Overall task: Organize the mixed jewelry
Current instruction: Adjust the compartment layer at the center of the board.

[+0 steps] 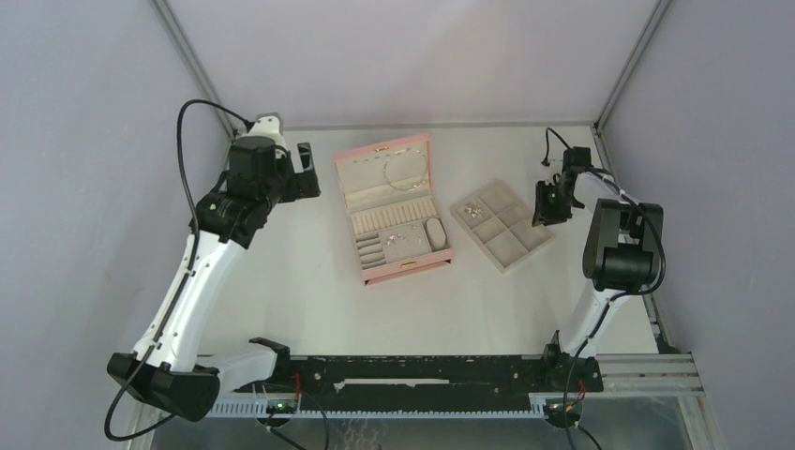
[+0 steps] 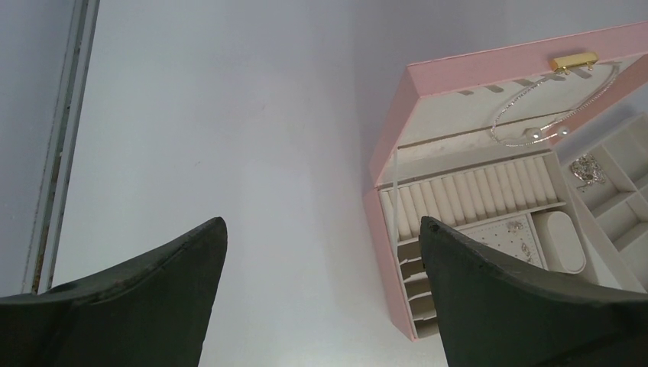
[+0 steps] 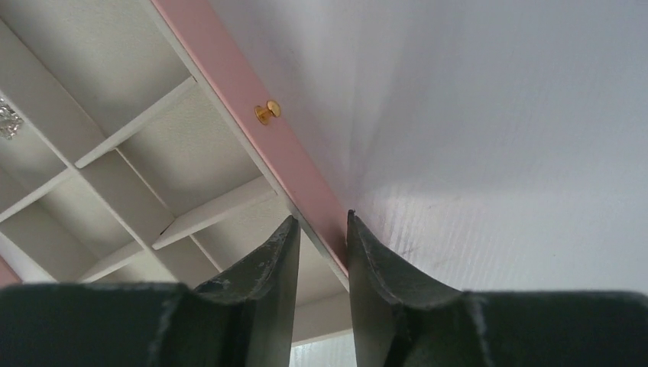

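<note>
The counter (image 1: pixel 309 291) is white, smooth and matt, with faint grey scuffs. The box (image 2: pixel 391 115) has a pink shell with a soft, leather-like sheen, and its lining looks like pale, velvety, matt cloth. Its clasp (image 2: pixel 575 61) is polished gold metal. The necklace (image 2: pixel 527 95) in the lid is bright silver metal that glitters, as do the small silver bits (image 2: pixel 513 233) on the cloth panel. The tray (image 3: pixel 252 126) has a smooth pink outer wall, a shiny gold stud (image 3: pixel 267 112) and matt, cloth-lined dividers. The fingers of the left gripper (image 2: pixel 322 222) and right gripper (image 3: pixel 321 216) are dark matt plastic, a little rough at the edges.
</note>
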You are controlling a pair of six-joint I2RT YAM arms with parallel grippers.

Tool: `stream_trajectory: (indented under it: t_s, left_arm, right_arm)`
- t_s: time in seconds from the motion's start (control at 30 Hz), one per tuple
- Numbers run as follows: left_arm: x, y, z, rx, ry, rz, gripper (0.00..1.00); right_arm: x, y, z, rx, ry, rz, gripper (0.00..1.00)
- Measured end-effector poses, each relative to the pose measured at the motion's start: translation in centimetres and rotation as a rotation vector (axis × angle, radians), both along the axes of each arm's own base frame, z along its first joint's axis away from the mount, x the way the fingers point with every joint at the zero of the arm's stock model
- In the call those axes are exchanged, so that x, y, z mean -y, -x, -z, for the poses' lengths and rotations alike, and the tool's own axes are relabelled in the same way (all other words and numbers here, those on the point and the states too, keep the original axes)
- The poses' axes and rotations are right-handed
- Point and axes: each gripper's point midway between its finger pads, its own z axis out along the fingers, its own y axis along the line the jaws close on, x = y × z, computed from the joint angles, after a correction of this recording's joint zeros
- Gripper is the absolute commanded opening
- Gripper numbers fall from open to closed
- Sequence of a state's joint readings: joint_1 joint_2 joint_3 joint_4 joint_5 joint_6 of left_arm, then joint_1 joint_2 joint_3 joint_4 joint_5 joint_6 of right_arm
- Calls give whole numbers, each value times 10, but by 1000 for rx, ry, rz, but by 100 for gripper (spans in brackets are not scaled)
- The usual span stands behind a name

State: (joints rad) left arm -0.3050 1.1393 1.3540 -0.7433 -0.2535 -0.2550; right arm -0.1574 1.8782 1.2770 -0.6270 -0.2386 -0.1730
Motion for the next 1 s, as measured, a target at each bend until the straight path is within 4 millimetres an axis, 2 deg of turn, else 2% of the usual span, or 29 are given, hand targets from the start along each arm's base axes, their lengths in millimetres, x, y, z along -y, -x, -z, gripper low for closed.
stream_trajectory:
  t_s: [0.1,0.17,0.27,0.33,0.43,0.6,0.8,0.9,1.0]
  left_arm:
    - [1,-3,4,-14,-3,3,100]
    - [3,-5,10,-33,-7,6,100]
    - [6,-12,15,-56,-10,12,100]
    - [7,-17,17,-68,-9,13,100]
    - [4,-24,17,-79,2,4,100]
    - [-7,-39,2,-52,71,-23,100]
    - [-28,-67,-10,-20,145,-99,100]
    - [-35,-92,-2,-35,190,-129,100]
    - [-46,-120,27,-96,263,-155,100]
  right_arm:
    - [0,1,3,-12,1,-7,34]
    - [0,1,4,-16,5,-9,26]
    - [1,3,3,-22,12,-19,6]
    - [0,4,3,-27,14,-23,1]
    - [7,1,2,-24,39,11,0]
    - [12,3,3,-34,53,49,0]
    - [6,17,3,-60,52,177,0]
    - [-1,24,4,-62,26,257,0]
    - [-10,35,5,-63,-5,347,0]
